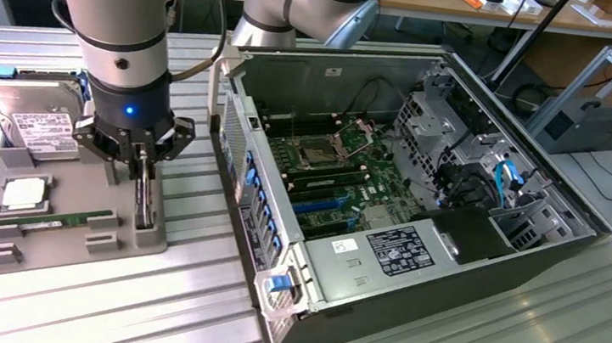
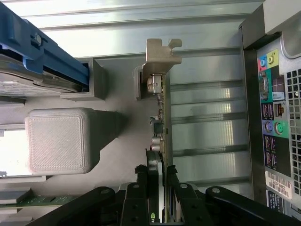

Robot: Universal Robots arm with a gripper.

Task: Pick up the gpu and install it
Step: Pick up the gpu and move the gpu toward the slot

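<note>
The gpu (image 1: pixel 145 199) stands on its long edge at the side of the grey parts tray (image 1: pixel 71 242) nearest the computer case. In the wrist view the gpu (image 2: pixel 162 123) runs away from the camera as a thin edge, with its silver bracket (image 2: pixel 159 57) at the far end by a tray post. My gripper (image 1: pixel 143 165) comes straight down over it. The two black fingers (image 2: pixel 139 184) press against the card from both sides, so my gripper (image 2: pixel 158 178) is shut on the gpu. The card's lower edge still looks level with the tray.
A hard drive (image 1: pixel 35 122) in a blue caddy, a processor (image 1: pixel 25 193) and a green RAM stick (image 1: pixel 68 222) lie in the tray. The open computer case (image 1: pixel 394 206) lies at the exterior view's right, motherboard (image 1: pixel 335 170) exposed. Its rear ports (image 2: pixel 275 117) are close by.
</note>
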